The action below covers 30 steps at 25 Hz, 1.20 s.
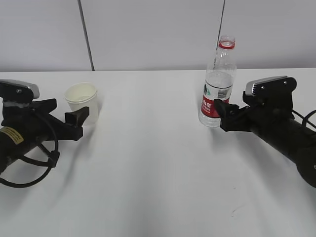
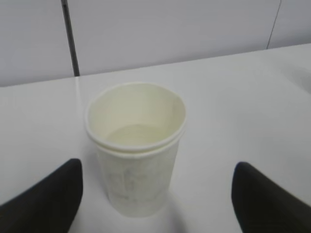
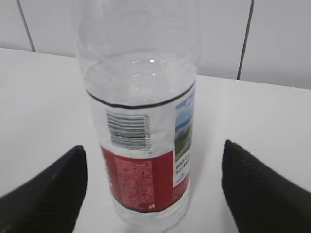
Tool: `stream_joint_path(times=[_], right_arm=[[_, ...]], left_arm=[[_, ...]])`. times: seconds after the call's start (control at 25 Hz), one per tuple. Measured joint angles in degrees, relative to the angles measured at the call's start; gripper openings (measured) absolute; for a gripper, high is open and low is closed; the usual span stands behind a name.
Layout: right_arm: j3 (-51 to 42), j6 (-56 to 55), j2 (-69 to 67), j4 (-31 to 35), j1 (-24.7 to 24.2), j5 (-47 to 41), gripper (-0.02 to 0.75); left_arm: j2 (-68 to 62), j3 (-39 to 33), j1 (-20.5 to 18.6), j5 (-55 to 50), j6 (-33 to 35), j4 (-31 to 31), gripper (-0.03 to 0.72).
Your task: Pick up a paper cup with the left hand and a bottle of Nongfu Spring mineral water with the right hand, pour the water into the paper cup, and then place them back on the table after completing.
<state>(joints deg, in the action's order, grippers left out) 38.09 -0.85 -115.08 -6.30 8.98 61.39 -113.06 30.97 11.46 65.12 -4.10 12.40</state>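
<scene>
Both hands stood spread above the table (image 1: 158,163): my right hand (image 1: 223,112) neared the heavier, slippery bottle (image 1: 216,84), best gripped at its label; my left hand (image 1: 81,118) neared the light, crushable paper cup (image 1: 82,101).

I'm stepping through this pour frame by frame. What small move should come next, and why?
Probably ease both end effectors forward, then close them. The left end effector stands open with the paper cup just ahead of its fingertips, and the right end effector stands open just short of the upright water bottle. Neither appears to touch yet, and both things stand on the table.
</scene>
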Motion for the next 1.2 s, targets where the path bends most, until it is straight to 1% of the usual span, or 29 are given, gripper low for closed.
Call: stream_joint_path(times=[0.16, 0.24, 0.4, 0.52, 0.76, 0.96, 1.12, 1.2], right_arm=[[-3.1, 0.1, 3.3, -0.5, 0.0, -0.1, 0.629], [-4.6, 0.1, 5.1, -0.5, 0.0, -0.1, 0.624], [-7.4, 0.1, 8.4, -0.5, 0.0, -0.6, 0.610], [-8.4, 0.1, 11.1, -0.5, 0.0, -4.6, 0.594], [-8.8, 0.1, 16.6, -0.5, 0.0, -16.8, 0.576], [-8.8, -1.4, 24.0, -0.5, 0.0, -29.0, 0.576], [-8.9, -4.2, 30.7, -0.5, 0.0, -41.2, 0.575], [-8.5, -6.7, 34.4, -0.5, 0.0, -49.7, 0.574]], left_arm=[[2.0, -0.1, 0.0, -0.1, 0.0, 0.3, 0.573], [3.3, -0.1, 0.0, -1.8, 0.0, 0.3, 0.573], [6.0, -0.3, 0.0, -8.3, 0.0, 0.5, 0.573], [8.8, -0.3, 0.0, -14.2, 0.0, 0.7, 0.573], [16.0, -0.3, 0.0, -26.6, -0.2, 0.9, 0.573], [21.4, -0.3, 0.0, -37.8, -2.8, 0.9, 0.560], [25.1, -0.5, 0.0, -49.5, -5.4, 0.8, 0.547], [27.3, -0.5, 0.0, -55.2, -6.0, -0.5, 0.541]])
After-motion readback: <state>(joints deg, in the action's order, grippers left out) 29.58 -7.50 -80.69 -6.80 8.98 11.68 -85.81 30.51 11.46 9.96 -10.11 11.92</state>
